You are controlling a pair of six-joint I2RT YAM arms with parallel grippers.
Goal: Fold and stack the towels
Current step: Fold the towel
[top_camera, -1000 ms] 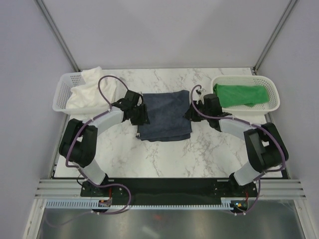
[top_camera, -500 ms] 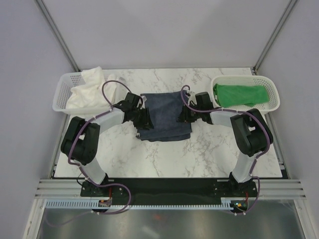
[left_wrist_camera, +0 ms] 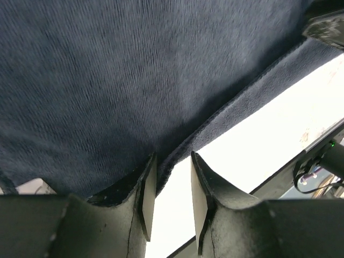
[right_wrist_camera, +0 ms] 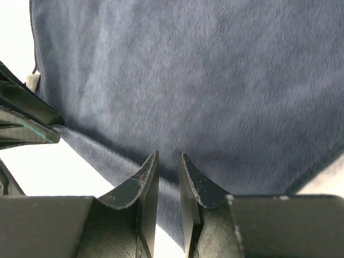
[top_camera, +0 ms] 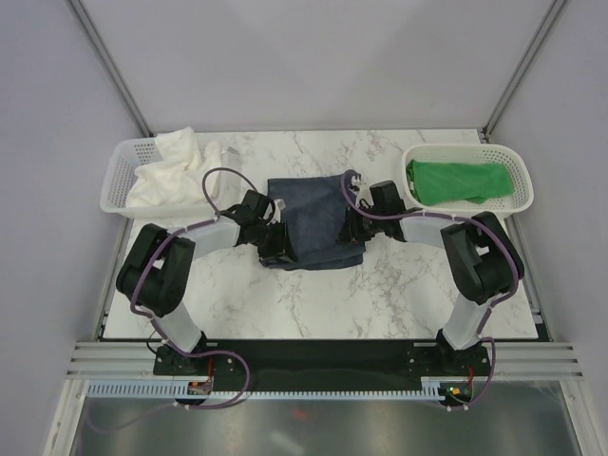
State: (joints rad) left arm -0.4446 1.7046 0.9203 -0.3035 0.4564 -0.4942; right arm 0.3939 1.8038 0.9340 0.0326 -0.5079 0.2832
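Straddling the near-left hem of the navy towel (top_camera: 309, 218), the left gripper (left_wrist_camera: 173, 158) has its fingers partly closed. The right gripper (right_wrist_camera: 169, 155) is nearly closed, nipping nothing near the towel's right edge. The towel lies folded mid-table (top_camera: 380, 294). The cream towel (top_camera: 166, 171) is in the left basket (top_camera: 116, 180), the green towel (top_camera: 456, 180) in the right basket (top_camera: 521, 176).

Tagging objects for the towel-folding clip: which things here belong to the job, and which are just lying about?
Job: navy towel, green towel, cream towel.
Lying about: left basket, right basket, marble table.
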